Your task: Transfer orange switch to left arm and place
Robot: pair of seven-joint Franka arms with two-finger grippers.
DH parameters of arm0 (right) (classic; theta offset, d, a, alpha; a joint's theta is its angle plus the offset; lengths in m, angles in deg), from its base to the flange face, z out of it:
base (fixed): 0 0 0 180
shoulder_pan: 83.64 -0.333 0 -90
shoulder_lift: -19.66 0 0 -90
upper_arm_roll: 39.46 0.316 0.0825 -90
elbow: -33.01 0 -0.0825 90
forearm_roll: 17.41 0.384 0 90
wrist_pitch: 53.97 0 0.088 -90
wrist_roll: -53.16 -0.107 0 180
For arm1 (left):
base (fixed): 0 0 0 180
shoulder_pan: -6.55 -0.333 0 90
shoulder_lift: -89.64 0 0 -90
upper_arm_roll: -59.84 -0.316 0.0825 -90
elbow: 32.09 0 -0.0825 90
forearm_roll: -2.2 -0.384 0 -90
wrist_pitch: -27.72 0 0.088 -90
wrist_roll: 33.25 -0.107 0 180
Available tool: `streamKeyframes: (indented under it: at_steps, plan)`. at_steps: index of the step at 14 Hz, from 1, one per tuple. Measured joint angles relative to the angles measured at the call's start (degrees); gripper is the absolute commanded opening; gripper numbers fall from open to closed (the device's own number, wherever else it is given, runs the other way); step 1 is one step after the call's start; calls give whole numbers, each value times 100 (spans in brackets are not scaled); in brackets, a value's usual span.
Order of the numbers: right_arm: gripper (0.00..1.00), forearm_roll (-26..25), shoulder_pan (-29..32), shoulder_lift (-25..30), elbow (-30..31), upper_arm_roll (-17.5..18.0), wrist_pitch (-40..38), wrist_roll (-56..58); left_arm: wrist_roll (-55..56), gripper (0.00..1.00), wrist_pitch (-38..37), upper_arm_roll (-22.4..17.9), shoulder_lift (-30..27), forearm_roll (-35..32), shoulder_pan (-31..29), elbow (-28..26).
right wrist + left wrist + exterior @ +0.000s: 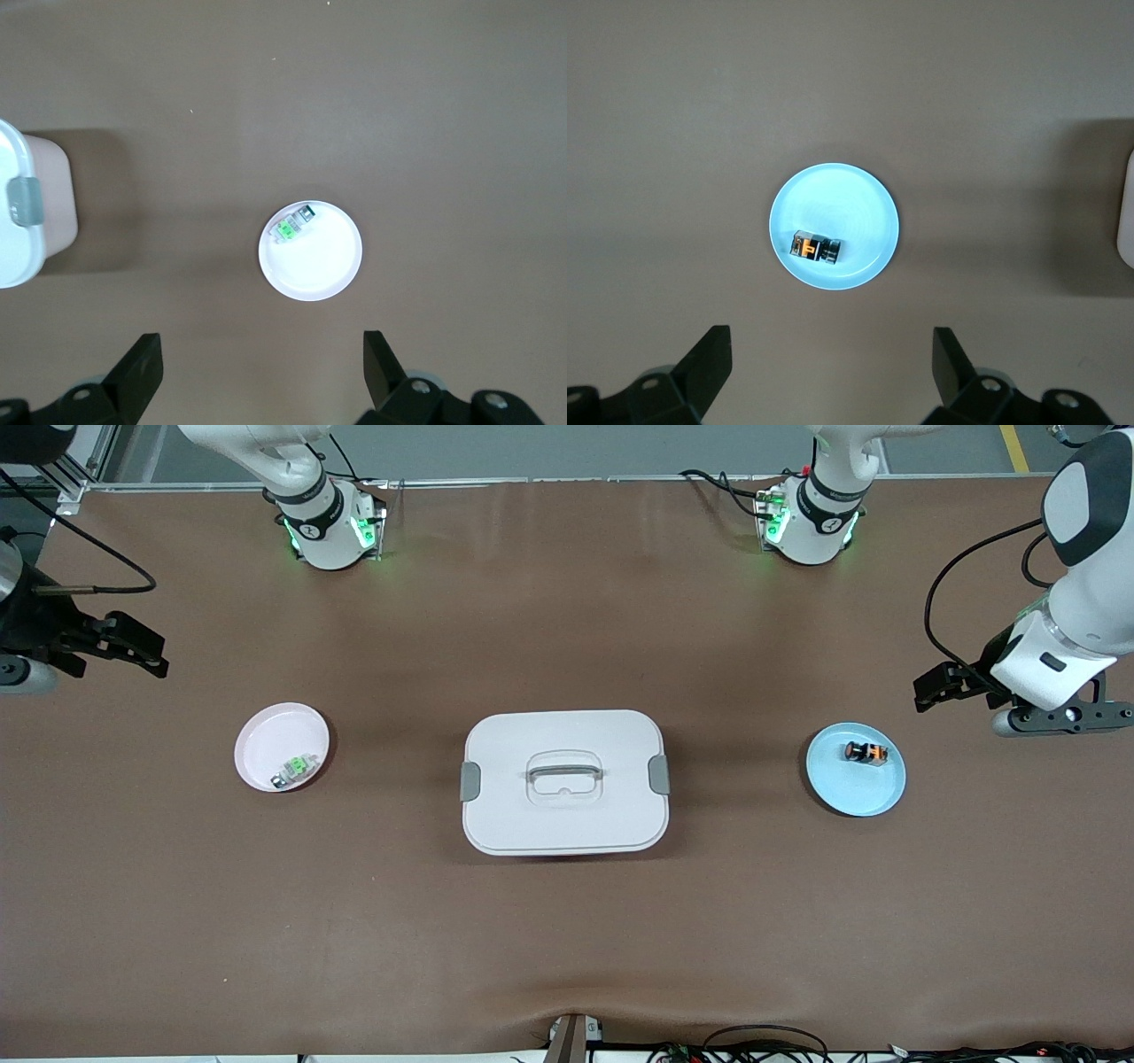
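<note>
Resting in the blue dish (856, 784), the orange switch (866, 752) is seen below the left gripper (941, 687), whose fingers are spread and empty. Everything appears done: pickup, handover and delivery. The right gripper (133, 646), likewise spread, is moving near the pink dish (275, 735).

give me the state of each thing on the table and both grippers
orange switch: lying in the blue dish, not gripped
green-topped switch: lying in the pink dish
box: lid on, between the dishes
left gripper: open, empty, raised near the blue dish
right gripper: open, empty, raised near the pink dish
</note>
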Motion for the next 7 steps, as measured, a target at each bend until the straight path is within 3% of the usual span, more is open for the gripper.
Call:
streamKeyframes:
  at_steps: [7]
  plan:
    - [100, 153, -6, 50, -466, 51, -477, -2, 0, 100, -7, -157, 0, 0, 117, 0]
